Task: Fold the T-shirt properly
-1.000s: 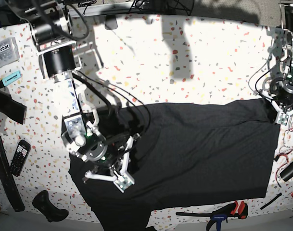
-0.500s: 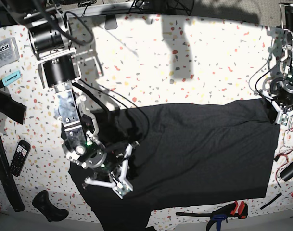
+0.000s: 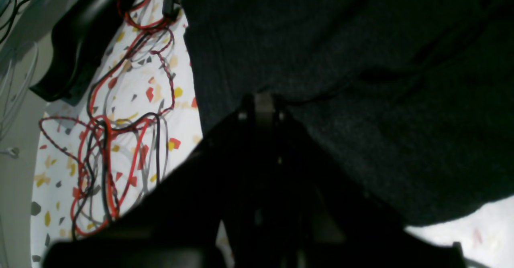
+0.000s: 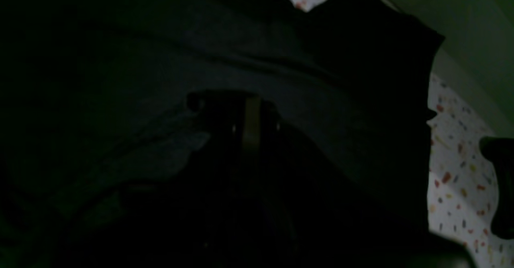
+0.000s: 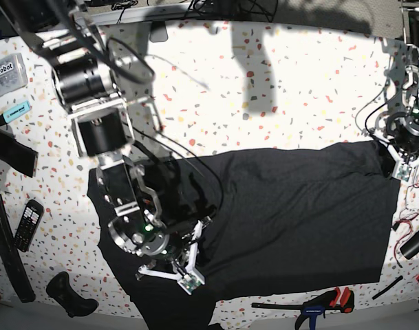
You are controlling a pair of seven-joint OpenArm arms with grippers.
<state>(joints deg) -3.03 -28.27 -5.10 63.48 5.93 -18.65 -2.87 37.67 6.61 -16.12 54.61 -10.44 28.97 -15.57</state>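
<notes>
The dark charcoal T-shirt [image 5: 298,213] lies spread over the speckled table, plain side up; no print shows. My right gripper [image 5: 176,269] is low over the shirt's front left part. In the right wrist view its fingers [image 4: 249,111] are pressed together with dark folds of the shirt [image 4: 301,59] around the tips. My left gripper [image 5: 402,163] is at the shirt's far right corner. In the left wrist view its fingers [image 3: 259,101] are closed at the edge of the shirt [image 3: 361,79], and a crease runs out from the tips.
A remote [image 5: 28,223], a black handle [image 5: 70,294] and a long black bar [image 5: 6,254] lie at the left. A red-handled clamp [image 5: 319,302] lies at the front edge. Red and black wires [image 3: 104,139] lie right of the shirt.
My right arm has swung forward and a little right over the shirt's left part, and the fabric there has shifted. The left gripper has stayed at the far right corner.
</notes>
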